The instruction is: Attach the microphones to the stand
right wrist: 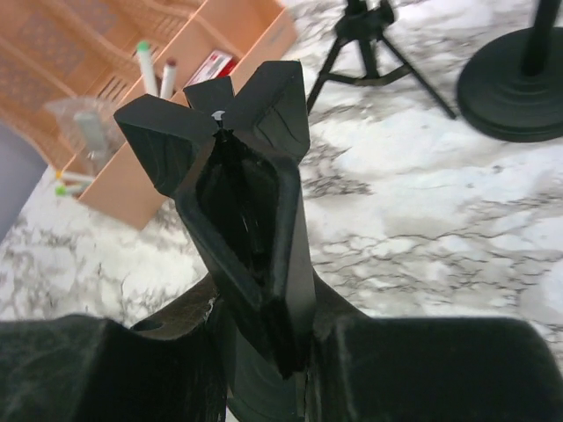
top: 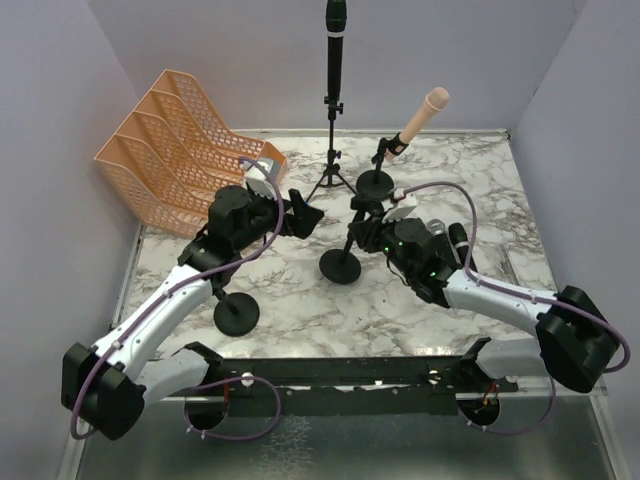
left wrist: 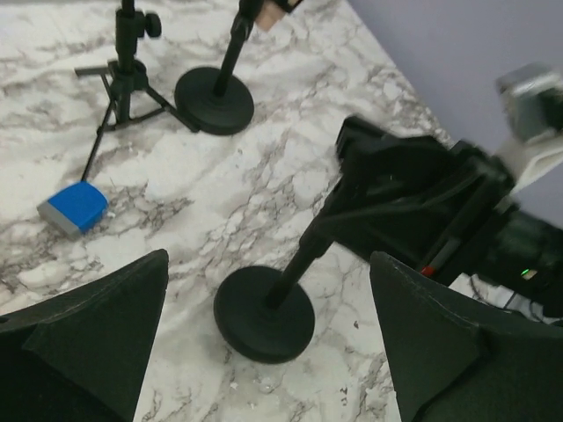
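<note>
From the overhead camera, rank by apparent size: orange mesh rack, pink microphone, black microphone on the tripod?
1. Orange plastic mesh rack.
2. Pale pink stick microphone and slim black microphone: alike; the black one runs off-frame.

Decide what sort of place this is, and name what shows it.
Probably a robot test cell, not a studio: two robot arms bolted at the edge of a marble-patterned table, plain walls boxing it in, microphone stands set out as props.

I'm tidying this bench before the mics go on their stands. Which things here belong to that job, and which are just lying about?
Job: pink microphone, black microphone, tripod stand, round-base stands.
Lying about: orange tray, markers, blue block.
</note>
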{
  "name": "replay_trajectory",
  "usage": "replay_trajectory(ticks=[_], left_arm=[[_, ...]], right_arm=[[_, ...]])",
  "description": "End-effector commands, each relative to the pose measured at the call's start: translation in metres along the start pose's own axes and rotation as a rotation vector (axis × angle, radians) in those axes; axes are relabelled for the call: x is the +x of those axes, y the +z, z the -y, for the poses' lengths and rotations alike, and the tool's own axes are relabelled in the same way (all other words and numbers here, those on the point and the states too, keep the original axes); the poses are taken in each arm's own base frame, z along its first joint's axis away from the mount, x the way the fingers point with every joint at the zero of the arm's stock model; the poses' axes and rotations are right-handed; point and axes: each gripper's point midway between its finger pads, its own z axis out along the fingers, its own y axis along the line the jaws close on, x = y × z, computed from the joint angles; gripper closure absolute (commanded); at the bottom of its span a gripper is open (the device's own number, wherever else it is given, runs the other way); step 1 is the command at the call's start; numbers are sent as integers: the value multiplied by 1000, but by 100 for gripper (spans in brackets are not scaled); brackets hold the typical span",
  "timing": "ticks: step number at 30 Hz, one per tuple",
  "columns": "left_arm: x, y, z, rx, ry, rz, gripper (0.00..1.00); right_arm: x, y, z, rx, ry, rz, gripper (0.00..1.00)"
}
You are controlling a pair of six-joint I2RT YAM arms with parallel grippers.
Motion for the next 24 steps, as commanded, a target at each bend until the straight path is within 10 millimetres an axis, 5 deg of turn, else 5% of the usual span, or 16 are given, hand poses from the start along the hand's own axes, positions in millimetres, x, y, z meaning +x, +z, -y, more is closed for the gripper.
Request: replay_trajectory(ticks=[1, 6, 11, 18, 24], left_arm=[[28, 21, 12, 54, -26, -106, 5], [63, 41, 43, 209, -23, -180, 8], [95, 47, 64, 357, 20, -226, 10], [131, 46, 70, 419, 36, -311, 18], [139, 49, 68, 404, 36, -328, 32]], right_arm=[[-34, -14, 12, 29, 127, 53, 87], [-56, -27, 17, 13, 177, 51, 87], [-75, -40, -3, -88, 181, 51, 87], [-99, -60, -38, -243, 196, 60, 87], [-104, -66, -55, -329, 177, 40, 88]])
